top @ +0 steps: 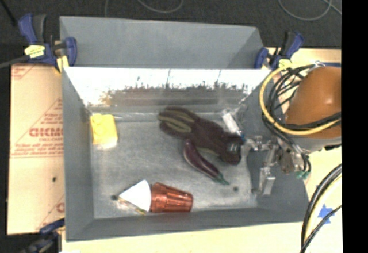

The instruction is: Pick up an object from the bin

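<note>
My gripper (260, 180) hangs low by the bin's right wall, open, with nothing between its fingers. Just left of it lies a dark purple eggplant (201, 163) with a green stem pointing toward the gripper. A dark brown and purple glove-like cloth (202, 133) lies above the eggplant, touching it. A small silvery-white piece (230, 122) rests at the cloth's upper right edge.
A yellow sponge block (103, 130) sits at the far left of the bin. A copper-red cup (170, 199) lies on its side near the front wall, with a white cone-shaped piece (137, 194) at its mouth. Bare floor lies between these and the eggplant.
</note>
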